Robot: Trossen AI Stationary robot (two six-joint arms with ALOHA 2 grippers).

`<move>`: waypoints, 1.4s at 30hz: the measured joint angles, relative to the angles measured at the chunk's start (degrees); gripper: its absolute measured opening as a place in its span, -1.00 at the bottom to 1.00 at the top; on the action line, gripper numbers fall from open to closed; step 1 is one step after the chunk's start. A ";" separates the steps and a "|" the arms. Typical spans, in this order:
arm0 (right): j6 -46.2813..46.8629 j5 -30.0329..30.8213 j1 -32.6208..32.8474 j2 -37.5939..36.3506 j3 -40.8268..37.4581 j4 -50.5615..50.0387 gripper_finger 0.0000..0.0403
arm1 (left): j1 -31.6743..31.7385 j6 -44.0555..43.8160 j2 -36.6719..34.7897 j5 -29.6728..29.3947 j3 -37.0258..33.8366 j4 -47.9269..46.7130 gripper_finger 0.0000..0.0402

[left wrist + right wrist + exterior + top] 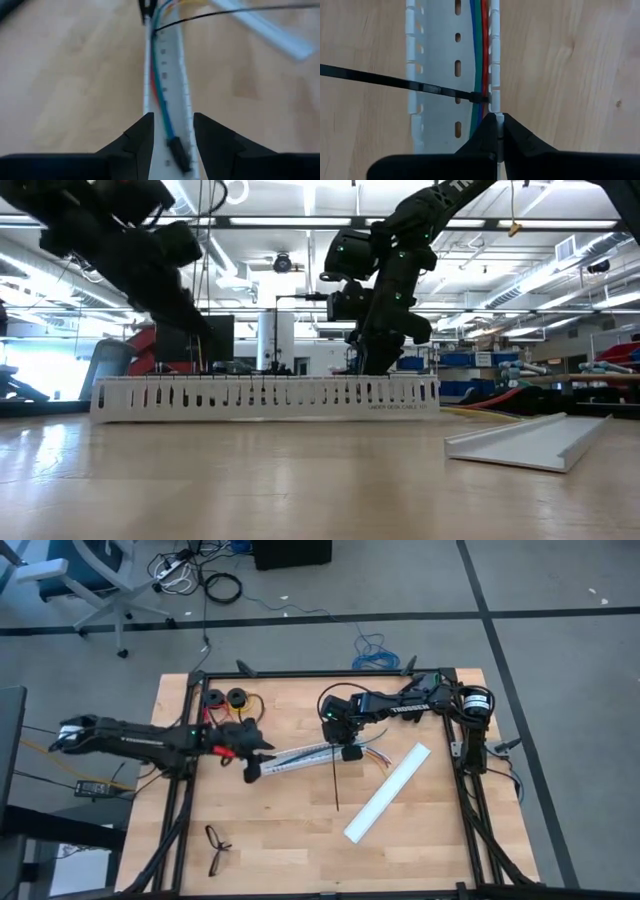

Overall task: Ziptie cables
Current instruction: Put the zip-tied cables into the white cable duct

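Both pincers work at the slotted white rail that carries the cables.

The right pincer is pinched closed on the side wall of the slotted rail, right beside the spot where the ziptie meets the cables. The ziptie runs as a thin black strip across the rail's channel and out over the wood on the far side of the rail from the pincer. The blue, green and red wires lie along the channel against the gripped wall. The left pincer hovers part open above the rail's other end, its fingers clear of the small black connector. From above, the rail lies near the middle of the desk, slightly toward its far edge. A second, plain rail lies apart toward the right edge.
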 joint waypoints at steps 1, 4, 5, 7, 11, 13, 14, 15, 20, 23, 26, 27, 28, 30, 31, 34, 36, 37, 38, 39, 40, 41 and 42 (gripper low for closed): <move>0.56 0.00 0.01 0.00 0.00 0.04 -0.99 | 1.62 -0.09 -0.82 1.98 -0.44 -0.82 -0.27; 1.06 0.00 0.06 0.00 0.00 0.23 -0.99 | 4.20 -3.05 -1.29 2.11 -0.47 -1.04 -0.27; 1.15 0.01 0.21 0.00 0.00 0.19 -0.99 | 4.49 -4.40 -1.28 1.61 -0.46 -1.13 -0.27; 1.15 0.00 0.33 0.00 0.00 0.38 -0.99 | 4.49 -9.16 -1.06 1.66 -0.46 -0.44 -0.27; 1.07 0.01 0.76 0.00 0.00 0.65 -0.99 | 4.32 -7.75 0.39 2.25 -0.49 -0.14 -0.27; 0.95 0.02 0.83 0.00 0.00 0.86 -0.99 | 4.32 -7.62 2.10 2.24 -0.32 1.15 -0.27; 0.93 0.00 0.83 0.00 0.00 0.97 -0.99 | 4.32 -7.57 2.93 2.24 -0.39 0.64 -0.27; 0.93 -0.02 0.82 0.00 0.00 1.20 -0.99 | 4.32 -7.55 3.93 2.23 -0.53 0.27 -0.27; 0.91 0.02 0.75 0.00 0.00 3.03 -0.99 | 4.30 -7.53 10.31 2.43 -0.25 1.31 -0.27; 0.89 0.08 0.63 0.00 -0.02 2.95 -0.99 | 4.29 -7.70 13.82 4.33 0.81 2.83 -0.27; 0.85 0.04 0.55 0.00 -0.02 3.14 -0.99 | 4.24 -7.17 16.96 5.04 2.41 3.79 -0.27; 0.82 0.04 0.52 0.00 -0.02 3.12 -0.99 | 4.24 -6.63 17.90 5.04 2.82 3.08 -0.27; 0.82 0.04 0.50 0.00 -0.02 3.28 -0.99 | 4.24 -6.08 19.10 5.03 3.39 2.76 -0.27; 0.82 0.06 0.50 0.00 -0.02 3.36 -0.99 | 4.24 -5.83 21.19 5.24 4.60 2.63 -0.27; 0.82 0.04 0.50 0.00 -0.02 3.47 -0.99 | 4.24 -5.82 22.22 5.35 5.26 2.08 -0.27; 0.82 0.02 0.50 0.00 -0.02 3.95 -0.99 | 3.92 -5.63 25.56 5.20 7.45 -0.96 -0.28; 0.82 0.03 0.45 0.00 -0.02 3.88 -0.99 | 3.33 -4.67 27.08 4.20 9.43 -3.72 -0.31; 0.82 -0.02 0.36 0.00 -0.02 3.89 -0.99 | 3.07 -4.60 27.78 4.04 10.43 -5.15 -0.34; 0.82 -0.06 0.30 0.00 -0.03 3.91 -0.99 | 2.79 -4.56 28.00 3.75 11.23 -6.64 -0.37; 0.82 -0.13 0.22 0.00 -0.04 3.92 -0.99 | 2.45 -4.54 28.00 3.51 11.91 -8.24 -0.40; 0.83 -0.12 0.10 0.00 -0.03 4.06 -0.99 | 2.12 -4.51 27.91 3.44 12.49 -9.81 -0.44; 0.87 -0.11 -0.05 0.00 -0.02 4.10 -0.99 | 1.73 -4.51 27.82 3.24 13.02 -11.17 -0.47; 0.87 -0.10 -0.21 0.00 -0.02 4.04 -0.99 | 1.31 -4.51 27.44 2.93 13.40 -12.41 -0.51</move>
